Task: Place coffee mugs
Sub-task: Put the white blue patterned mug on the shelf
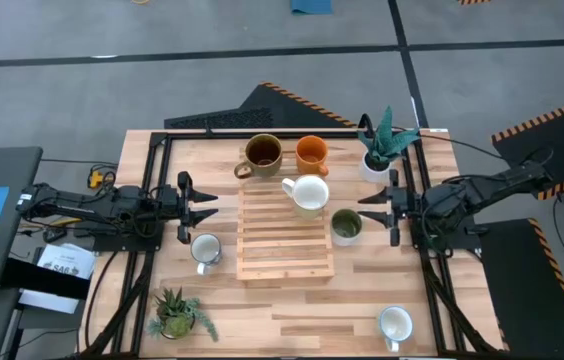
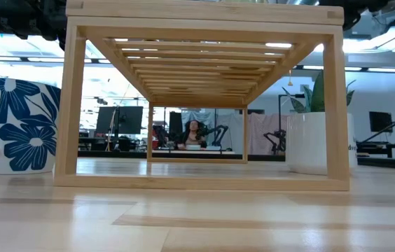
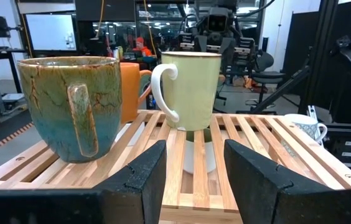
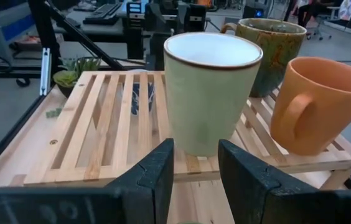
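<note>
Mugs on rack: I count three on the slatted wooden rack [image 1: 284, 235] — a brown mug [image 1: 262, 153] at its far left corner, an orange mug [image 1: 311, 153] just right of it, and a pale cream mug [image 1: 308, 193] a little nearer, toward the right edge.
Mugs on table: an olive green mug [image 1: 346, 225] stands just beside the rack's right side; a white mug [image 1: 205, 250] with blue flowers stands just beside its left side; another white mug [image 1: 395, 323] sits well apart at the near right corner of the table [image 1: 362, 300].
Left gripper [image 1: 205, 205]: hangs at the rack's left edge, fingers spread and holding nothing; through its wrist camera I see the brown mug and the cream mug upright on the slats ahead.
Right gripper [image 1: 370, 205]: hangs at the rack's right edge, just beyond the green mug, fingers parted and empty; it faces the cream mug without touching it, as far as I can judge.
Plants: one potted plant [image 1: 382, 145] at the far right, another [image 1: 176, 315] at the near left.
Background: a person [image 2: 192, 133] sits far behind the table.
</note>
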Robot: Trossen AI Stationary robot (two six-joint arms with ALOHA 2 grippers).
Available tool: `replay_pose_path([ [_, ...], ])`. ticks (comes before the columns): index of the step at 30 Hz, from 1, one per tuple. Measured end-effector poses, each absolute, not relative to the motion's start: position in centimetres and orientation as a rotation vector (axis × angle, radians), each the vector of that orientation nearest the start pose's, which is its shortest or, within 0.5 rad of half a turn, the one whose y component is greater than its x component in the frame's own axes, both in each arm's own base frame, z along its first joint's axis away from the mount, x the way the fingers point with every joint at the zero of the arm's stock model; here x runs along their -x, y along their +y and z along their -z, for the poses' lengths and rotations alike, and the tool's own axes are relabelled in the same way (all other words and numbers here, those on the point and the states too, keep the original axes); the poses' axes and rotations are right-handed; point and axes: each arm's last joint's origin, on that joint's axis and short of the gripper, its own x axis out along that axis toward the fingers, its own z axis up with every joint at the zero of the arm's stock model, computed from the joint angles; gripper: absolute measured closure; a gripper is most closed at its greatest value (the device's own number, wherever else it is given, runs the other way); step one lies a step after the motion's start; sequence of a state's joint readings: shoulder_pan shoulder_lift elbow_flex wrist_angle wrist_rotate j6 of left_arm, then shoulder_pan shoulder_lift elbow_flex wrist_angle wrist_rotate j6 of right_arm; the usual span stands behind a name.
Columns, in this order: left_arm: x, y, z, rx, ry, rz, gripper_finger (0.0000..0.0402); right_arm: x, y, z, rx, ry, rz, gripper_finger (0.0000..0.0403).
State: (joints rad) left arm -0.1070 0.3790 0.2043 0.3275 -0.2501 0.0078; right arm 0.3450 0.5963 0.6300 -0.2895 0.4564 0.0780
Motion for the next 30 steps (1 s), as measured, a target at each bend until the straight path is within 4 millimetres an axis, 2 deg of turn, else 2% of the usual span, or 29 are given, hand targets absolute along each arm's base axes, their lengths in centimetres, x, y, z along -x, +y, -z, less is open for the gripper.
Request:
replay_pose_path([
  [6, -12.1, -0.6, -23.2, 0.063, -0.150, -0.129, 0.0255, -13.4, 3.5, -29.3, 0.033, 0.257, 0.119, 0.0251],
  [8, -12.3, -0.8, -23.0, 0.028, -0.113, -0.101, 0.0255, -13.6, 3.5, -29.1, 0.037, 0.275, 0.118, 0.0251],
  [12, -12.8, -1.4, -23.6, -0.024, 0.060, -0.055, 0.0255, -13.9, 3.7, -28.9, 0.037, 0.294, 0.116, 0.0251],
  [20, -13.6, -3.6, -25.9, 0.019, 0.496, 0.026, 0.0255, -14.2, 3.8, -28.7, 0.043, 0.308, 0.117, 0.0251],
  [25, -14.8, -5.1, -26.2, -0.029, 0.811, -0.056, 0.0255, -14.2, 3.8, -28.7, 0.044, 0.309, 0.117, 0.0251],
  [30, -16.9, -6.1, -25.8, -0.144, 0.961, -0.151, 0.0255, -14.2, 3.8, -28.7, 0.043, 0.310, 0.117, 0.0251],
])
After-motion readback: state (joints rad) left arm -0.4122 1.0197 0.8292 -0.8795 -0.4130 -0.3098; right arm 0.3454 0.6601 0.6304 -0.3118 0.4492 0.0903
